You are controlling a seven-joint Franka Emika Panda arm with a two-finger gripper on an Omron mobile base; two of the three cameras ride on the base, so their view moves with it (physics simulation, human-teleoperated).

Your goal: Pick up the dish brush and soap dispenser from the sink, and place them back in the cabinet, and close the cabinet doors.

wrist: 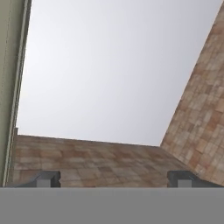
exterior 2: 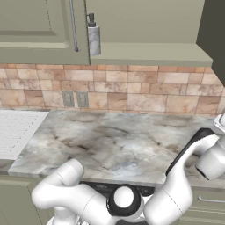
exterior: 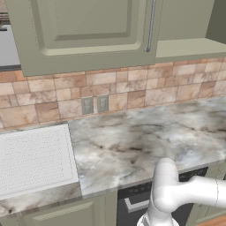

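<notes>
The grey soap dispenser (exterior 2: 93, 35) with its black pump stands upright on the open shelf of the olive cabinet (exterior 2: 149, 55), just right of the left cabinet door (exterior 2: 39, 30) and its silver handle (exterior 2: 74, 26). The right door (exterior 2: 215, 35) is swung out at the far right. The same left door (exterior: 88, 31) and bare shelf (exterior: 190, 48) appear from the other side. The ribbed drainboard of the sink (exterior: 31, 159) lies at the left. The dish brush is out of view. My gripper (wrist: 113, 179) is open and empty, facing tiled wall.
A marble counter (exterior: 141, 141) runs right of the drainboard, backed by tan tile with two wall outlets (exterior: 95, 105). My white arm (exterior 2: 176, 189) folds low in front of the counter edge, above the dark appliance front (exterior: 132, 203).
</notes>
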